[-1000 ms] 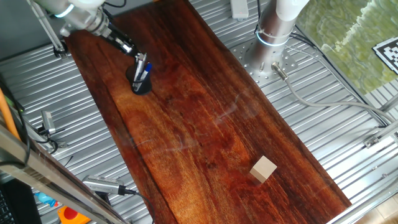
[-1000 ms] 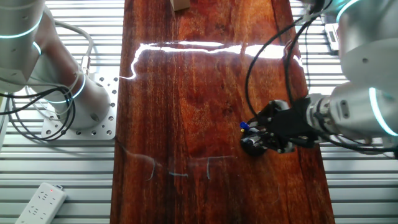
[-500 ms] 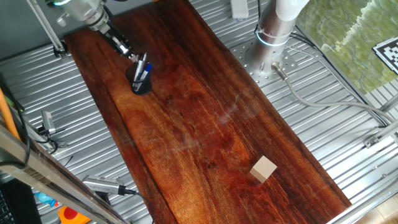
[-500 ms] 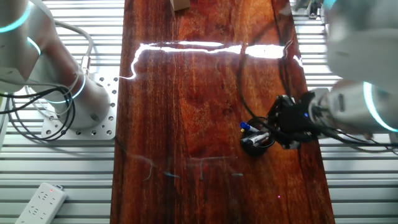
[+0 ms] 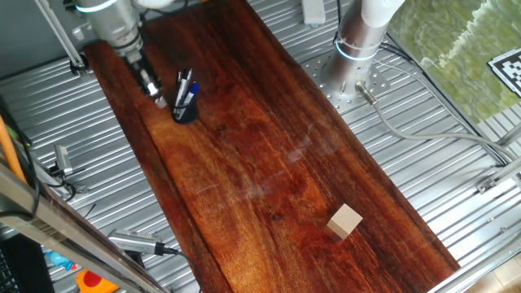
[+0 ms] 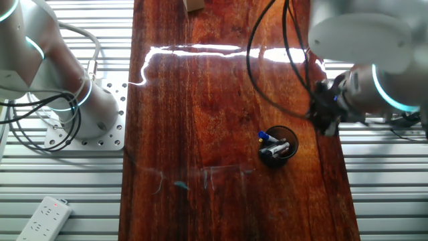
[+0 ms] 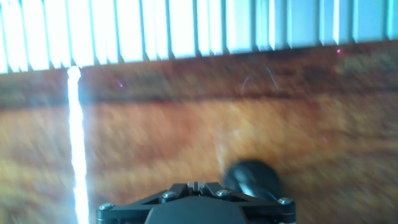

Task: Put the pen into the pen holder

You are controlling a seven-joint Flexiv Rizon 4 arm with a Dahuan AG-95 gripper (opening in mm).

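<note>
Wooden block [image 5: 345,220]: tan, small, near end of the dark wooden tabletop [image 5: 269,155] in one fixed view, well apart from everything else; only its edge shows at the top of the other fixed view [image 6: 194,5].

Pen holder [image 5: 185,111]: short round black cup, standing upright on the tabletop toward the far end. In the other fixed view [image 6: 277,145] its open mouth shows. In the hand view it is a dark blurred blob [image 7: 252,178] low in frame.

Pen [image 5: 182,89]: slim, dark grey, standing in the pen holder, leaning, beside blue-tipped pens [image 5: 191,92]. In the other fixed view the pen [image 6: 278,148] lies across the cup's mouth next to a blue-tipped one [image 6: 267,137].

Gripper [image 5: 158,95]: just beside the pen holder, on its far-left side, apart from it; nothing held. Finger spread cannot be told, small here, motion-blurred in the other fixed view [image 6: 326,115].

Second robot base [image 5: 358,45]: white, bolted to the slatted metal table [image 5: 423,114] beyond the wood.
</note>
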